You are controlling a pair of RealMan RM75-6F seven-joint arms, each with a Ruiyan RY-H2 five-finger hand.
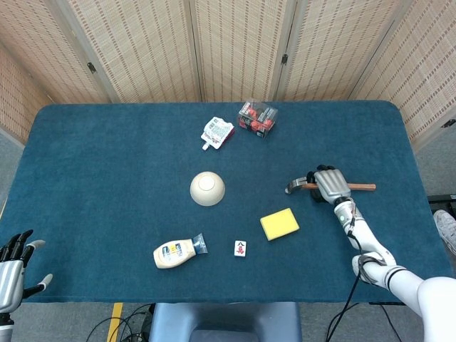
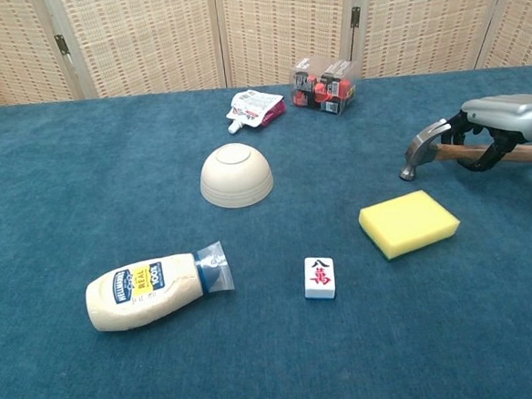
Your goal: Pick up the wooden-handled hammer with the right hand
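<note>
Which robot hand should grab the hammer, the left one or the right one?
The right hand. It is already over the hammer, fingers curled around the wooden handle near the head. The left hand sits open at the table's near-left corner, nowhere near it.

head view looks steeply down — chest view low, nearer — both share the table (image 1: 107, 142).

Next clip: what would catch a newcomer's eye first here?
The right hand curled over the wooden-handled hammer at the table's right side, the hammer lying on the blue cloth. Then the bright yellow sponge just in front of it, and the upturned cream bowl near the middle.
</note>
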